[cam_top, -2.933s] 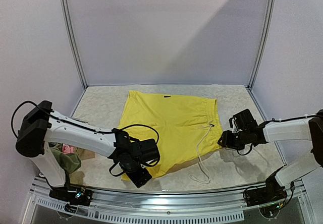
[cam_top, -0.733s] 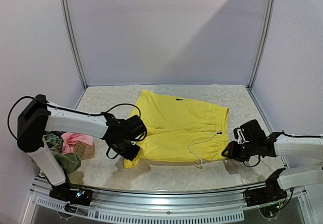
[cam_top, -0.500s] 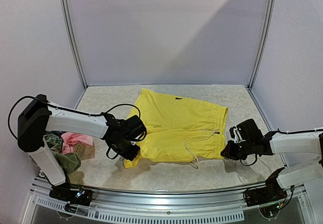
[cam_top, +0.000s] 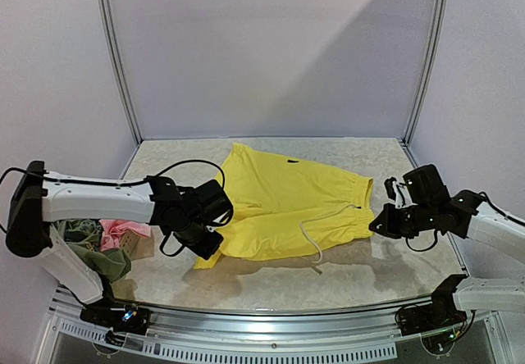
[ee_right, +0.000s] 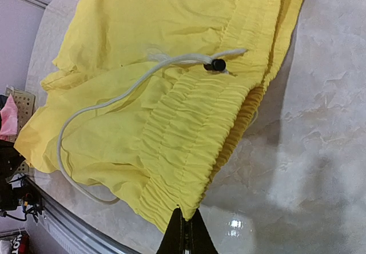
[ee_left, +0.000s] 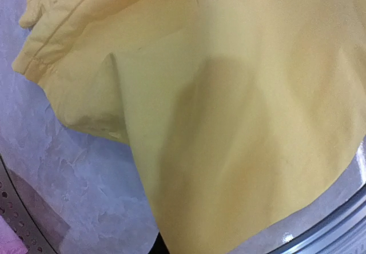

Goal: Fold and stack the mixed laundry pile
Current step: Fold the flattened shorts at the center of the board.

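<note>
Two ends of the yellow drawstring shorts (cam_top: 287, 200), lying on the marbled surface (cam_top: 361, 274), are pinched: the left gripper (cam_top: 201, 247) closed on a leg hem, the right gripper (ee_right: 184, 231) closed on the waistband corner, apparently to fold them.

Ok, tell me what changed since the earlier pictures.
The right pincer closed on the waistband corner of the yellow shorts and raised it rightward. The shorts, spread flat earlier, are now lifted at the gripped corners. The left pincer has also closed on their near-left corner.
</note>
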Controlling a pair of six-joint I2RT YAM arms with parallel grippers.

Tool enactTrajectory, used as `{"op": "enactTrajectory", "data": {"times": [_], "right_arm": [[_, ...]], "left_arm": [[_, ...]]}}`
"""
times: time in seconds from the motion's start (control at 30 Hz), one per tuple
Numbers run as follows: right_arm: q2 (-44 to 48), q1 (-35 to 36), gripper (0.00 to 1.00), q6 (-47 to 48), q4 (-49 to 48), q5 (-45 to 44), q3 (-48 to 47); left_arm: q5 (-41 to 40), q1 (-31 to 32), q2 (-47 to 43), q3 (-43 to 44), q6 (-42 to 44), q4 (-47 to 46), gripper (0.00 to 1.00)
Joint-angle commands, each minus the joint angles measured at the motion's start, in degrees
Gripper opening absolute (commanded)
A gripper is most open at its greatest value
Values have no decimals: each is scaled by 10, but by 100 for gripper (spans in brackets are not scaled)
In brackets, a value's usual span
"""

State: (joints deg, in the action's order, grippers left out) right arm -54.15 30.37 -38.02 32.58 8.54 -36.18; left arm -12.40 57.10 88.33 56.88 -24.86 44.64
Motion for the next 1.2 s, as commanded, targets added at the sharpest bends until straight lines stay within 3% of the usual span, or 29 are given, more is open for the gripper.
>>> {"op": "enactTrajectory", "data": {"times": [0.0,0.6,0.93,1.17], "right_arm": [[49,3,0,-3,88,-8,-10],[33,3,0,-47,87,-140,-32],[-79,4,0,-15,111,-218,-158],[-144,4,0,-12,147,-335,-236]], "left_arm": [[-11,24,-37,23,5,52,0],[-50,-9,34,95,49,40,0],[-68,-58,79,225,98,92,0],[-76,-92,151,355,146,133,0]]}}
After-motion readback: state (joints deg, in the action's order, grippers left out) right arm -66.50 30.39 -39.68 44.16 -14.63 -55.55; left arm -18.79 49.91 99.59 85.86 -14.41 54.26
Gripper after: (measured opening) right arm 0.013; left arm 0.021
